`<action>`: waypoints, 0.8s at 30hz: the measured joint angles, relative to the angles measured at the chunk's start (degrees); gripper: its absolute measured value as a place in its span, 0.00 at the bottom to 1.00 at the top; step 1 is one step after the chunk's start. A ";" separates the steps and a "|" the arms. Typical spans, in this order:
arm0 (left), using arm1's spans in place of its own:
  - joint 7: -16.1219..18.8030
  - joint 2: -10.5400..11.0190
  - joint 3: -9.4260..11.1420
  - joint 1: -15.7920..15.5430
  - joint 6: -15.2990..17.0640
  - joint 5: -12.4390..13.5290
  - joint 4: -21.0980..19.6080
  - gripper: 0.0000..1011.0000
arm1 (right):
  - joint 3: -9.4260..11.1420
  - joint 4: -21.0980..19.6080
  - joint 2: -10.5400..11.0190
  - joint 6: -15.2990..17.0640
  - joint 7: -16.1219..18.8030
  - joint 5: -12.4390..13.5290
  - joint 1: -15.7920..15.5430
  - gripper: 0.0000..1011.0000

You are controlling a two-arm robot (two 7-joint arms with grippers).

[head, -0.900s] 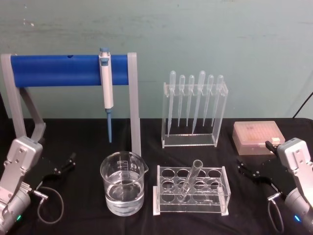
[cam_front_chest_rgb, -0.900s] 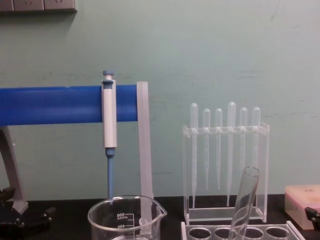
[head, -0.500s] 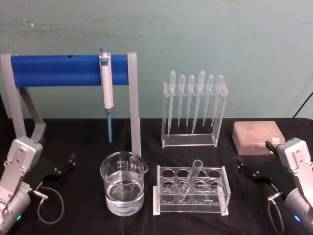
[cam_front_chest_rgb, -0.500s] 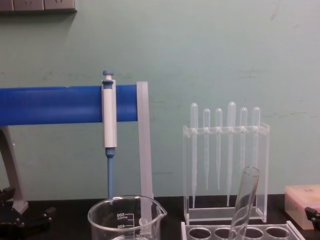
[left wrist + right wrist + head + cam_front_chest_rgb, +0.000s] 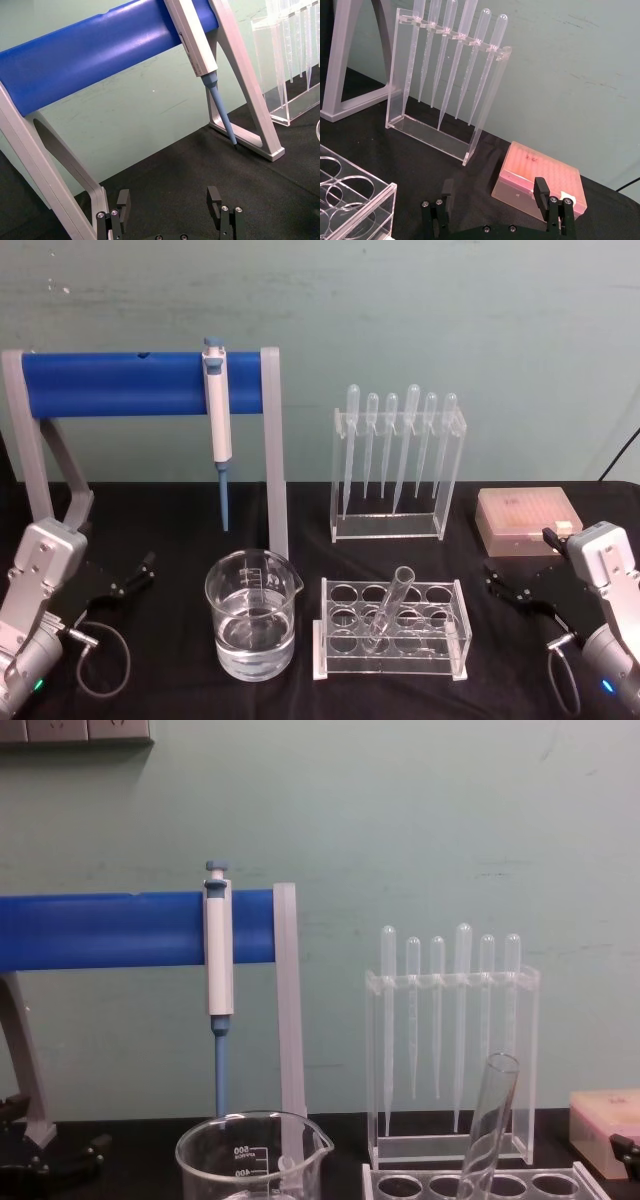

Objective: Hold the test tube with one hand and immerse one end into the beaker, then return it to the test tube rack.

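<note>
Left pincer (image 5: 168, 201) sits spread and empty, low over the black surface (image 5: 170, 525) near the blue stand (image 5: 140, 382). Right pincer (image 5: 493, 192) is spread as well, parked beside the pink tip box (image 5: 525, 520). Nothing has shifted in the last second, and both arms are idle. The test tube (image 5: 388, 610) leans untouched in the clear rack (image 5: 455, 645), just right of the water-filled beaker (image 5: 250, 630). The pick-up looks yet to begin.

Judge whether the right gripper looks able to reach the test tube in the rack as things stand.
Probably yes: the right gripper sits open right of the rack, and the test tube leans with its top free above the holes.
</note>
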 joint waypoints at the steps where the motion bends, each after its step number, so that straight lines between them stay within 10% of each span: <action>1: 0.00 0.00 0.00 0.00 0.00 0.00 0.00 0.99 | 0.00 0.00 0.00 0.00 0.00 0.00 0.00 0.99; 24: 0.00 0.00 0.00 0.00 0.00 0.00 0.00 0.99 | 0.01 0.00 0.00 0.00 0.00 0.00 0.00 0.99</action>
